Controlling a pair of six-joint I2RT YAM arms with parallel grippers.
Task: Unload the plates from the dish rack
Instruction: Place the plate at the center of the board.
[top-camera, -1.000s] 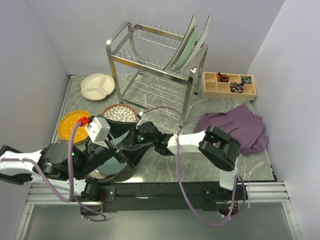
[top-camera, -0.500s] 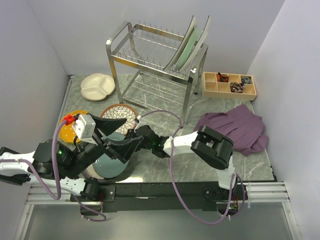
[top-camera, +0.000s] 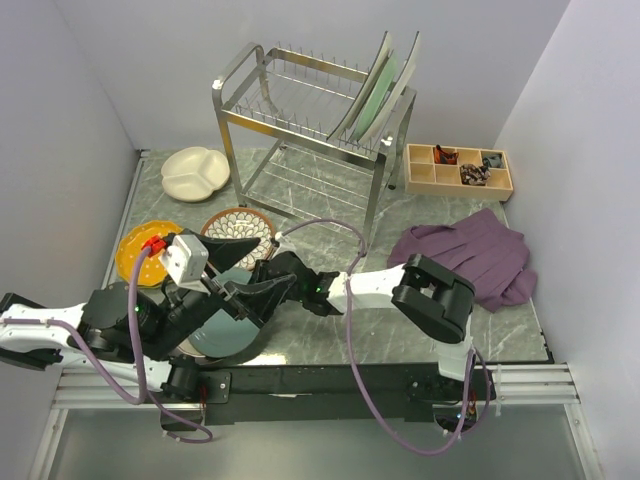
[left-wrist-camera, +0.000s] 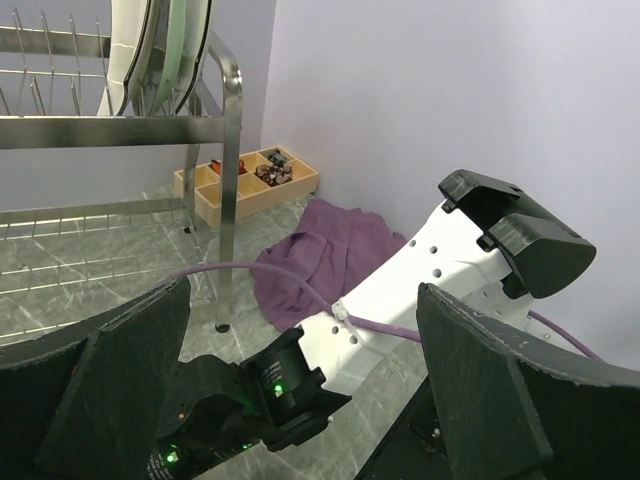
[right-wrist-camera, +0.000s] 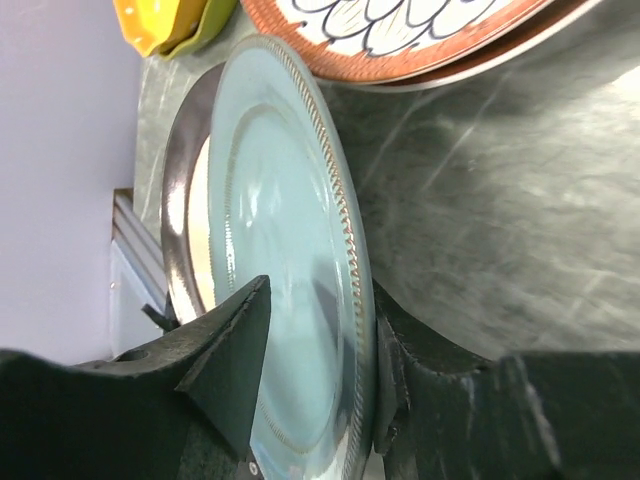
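Note:
A grey-blue plate (top-camera: 222, 335) sits tilted at the near left on a dark-rimmed cream plate (right-wrist-camera: 182, 230). My right gripper (top-camera: 262, 292) is open, its jaws either side of the grey-blue plate's (right-wrist-camera: 290, 200) rim; in the right wrist view (right-wrist-camera: 318, 290) one finger is over the plate and one under. My left gripper (top-camera: 245, 278) is wide open and empty far above it, facing the right arm (left-wrist-camera: 420, 270). The brown petal plate (top-camera: 238, 225), orange-yellow plate (top-camera: 140, 252) and cream divided plate (top-camera: 195, 170) lie on the table. The dish rack (top-camera: 300, 110) holds upright plates (top-camera: 385, 90), white and pale green.
A wooden compartment tray (top-camera: 458, 168) stands at the back right, beside the rack's leg (left-wrist-camera: 230, 200). A purple cloth (top-camera: 470, 255) lies at the right. Walls close in left, back and right. A purple cable (top-camera: 340, 225) loops over the right arm.
The grey-blue plate went from tilted and held up to still tilted, its rim between the right gripper's open jaws. The left arm swung left, then back toward the right gripper.

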